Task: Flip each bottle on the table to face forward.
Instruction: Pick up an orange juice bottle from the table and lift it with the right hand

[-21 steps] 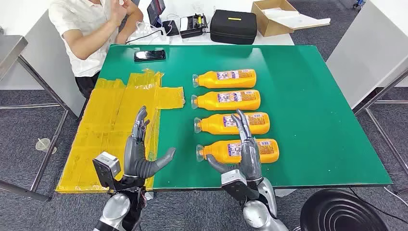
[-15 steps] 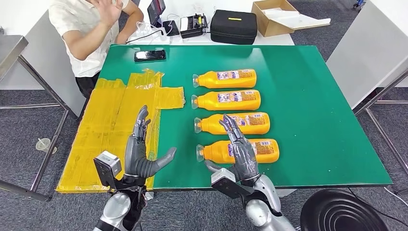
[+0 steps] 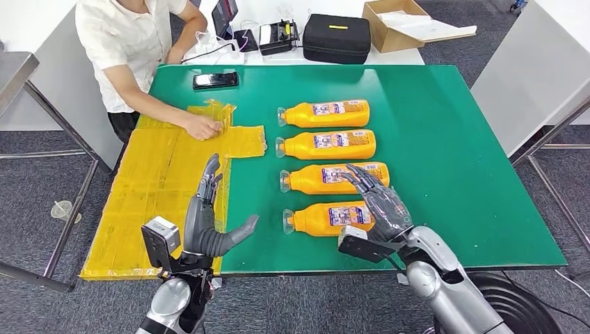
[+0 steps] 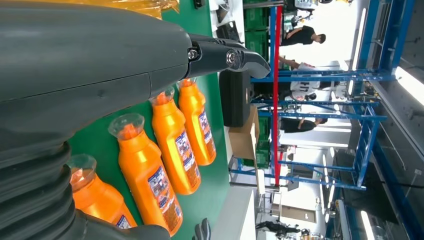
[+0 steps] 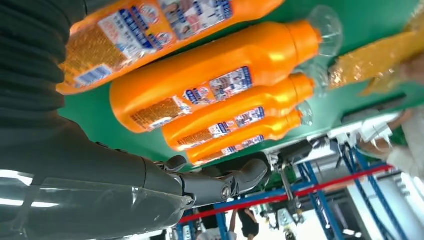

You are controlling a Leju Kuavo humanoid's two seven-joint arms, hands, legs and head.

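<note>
The right hand (image 3: 379, 202) hovered over the label end of the nearest bottle (image 3: 327, 217), its fingers spread apart and holding nothing. Whether any finger touched the bottle could not be told from the head view. The left hand (image 3: 205, 223) stood upright near the table's front edge, fingers apart and empty, well clear of the bottles.

Four orange bottles lay on their sides in a row on the green table (image 3: 452, 160), caps toward the robot's left, all with labels up. Beyond the nearest one lay the second bottle (image 3: 334, 177), close alongside it.

To do the flip well, the right hand probably needed to settle across the nearest bottle's body, thumb on one flank and fingers on the other, and close firmly before rolling it. The smooth plastic would likely slip in a loose hold. The roll should be kept in place, since the second bottle lay close enough to be knocked.

A person's hand (image 3: 202, 127) rested on the yellow sheet (image 3: 160, 181), apart from the bottles.
</note>
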